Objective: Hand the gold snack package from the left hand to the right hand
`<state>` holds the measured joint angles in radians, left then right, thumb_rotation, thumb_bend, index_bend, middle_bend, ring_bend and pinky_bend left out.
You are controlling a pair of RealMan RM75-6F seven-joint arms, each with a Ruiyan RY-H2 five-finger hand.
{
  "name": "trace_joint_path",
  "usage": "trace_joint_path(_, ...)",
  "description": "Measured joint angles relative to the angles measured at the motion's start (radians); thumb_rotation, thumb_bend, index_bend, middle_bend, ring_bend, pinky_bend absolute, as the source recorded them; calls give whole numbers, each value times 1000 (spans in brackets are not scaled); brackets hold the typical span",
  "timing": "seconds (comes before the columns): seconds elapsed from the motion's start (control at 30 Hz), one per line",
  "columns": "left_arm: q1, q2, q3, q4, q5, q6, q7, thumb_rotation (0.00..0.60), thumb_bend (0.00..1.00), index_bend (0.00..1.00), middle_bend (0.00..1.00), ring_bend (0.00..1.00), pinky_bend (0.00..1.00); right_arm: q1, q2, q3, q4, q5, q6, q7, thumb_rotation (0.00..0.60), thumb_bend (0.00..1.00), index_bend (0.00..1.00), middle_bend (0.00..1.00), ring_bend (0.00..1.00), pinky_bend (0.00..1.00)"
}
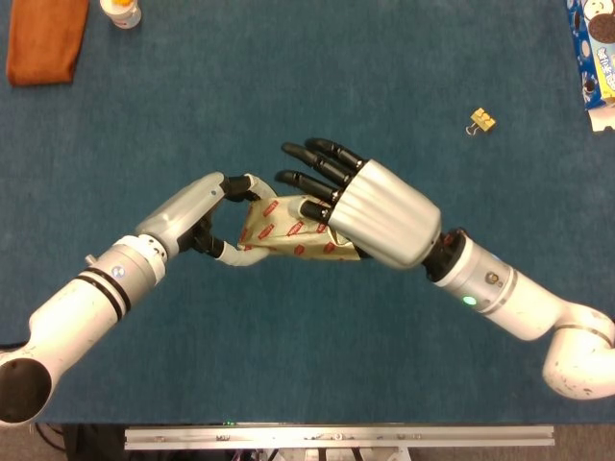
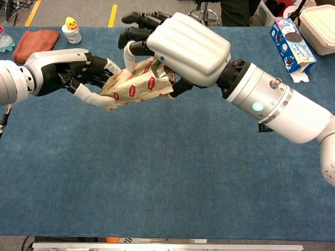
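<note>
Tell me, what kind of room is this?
Probably a robotics lab or test workshop. A blue table holds odd props: a cookie box, a binder clip and an orange cloth. Behind it, yellow floor tape and a stool base suggest a workspace, not a home.

- One gold snack package (image 1: 283, 230), held between my two hands.
- Two hands of mine: my left hand (image 1: 197, 213) and my right hand (image 1: 370, 206).
- One orange cloth (image 1: 43, 38) at the table's (image 1: 288, 384) far left corner.
- One small bottle (image 1: 122, 11) at the far edge.
- One binder clip (image 1: 482, 121) toward the right edge.
- One blue cookie box (image 1: 596, 53) at the far right corner.
- One white container (image 2: 318, 22) beyond that corner.
</note>
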<state>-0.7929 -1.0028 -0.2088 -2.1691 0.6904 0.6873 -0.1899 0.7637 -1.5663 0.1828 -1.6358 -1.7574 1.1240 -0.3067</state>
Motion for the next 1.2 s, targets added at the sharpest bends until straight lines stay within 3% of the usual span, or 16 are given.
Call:
trace_joint_path(0.1,-2,0,3,0,0,3,-2,600,340,518,228,212,175,4,-11,-5,16,-3,10,12,600,239,654,383,195,211)
trace_joint_path(0.27,6,6,3,3,13,-2,-23,600,339,346,203,208,176,6,-23,-12,40,-9,37,25,600,262,708,424,238,233)
trace_joint_path(0.53,31,23,-5,18,60,-23,-70,600,338,147,105,99,176,0,-28,-26,58,-23,81,47,600,272,735,444,267,240)
trace_joint_path(0.73,61,46,-9,39,112,-46,-112,600,338,101,63,59,175,-20,0,-41,57,-41,129,61,600,274,749,456,284,249)
trace_joint_path(1.2,152,87,1,123,226,-23,-174,600,338,101,57,52,175,-151,138,-114,37,-108,322,92,600,274,752,459,288,252)
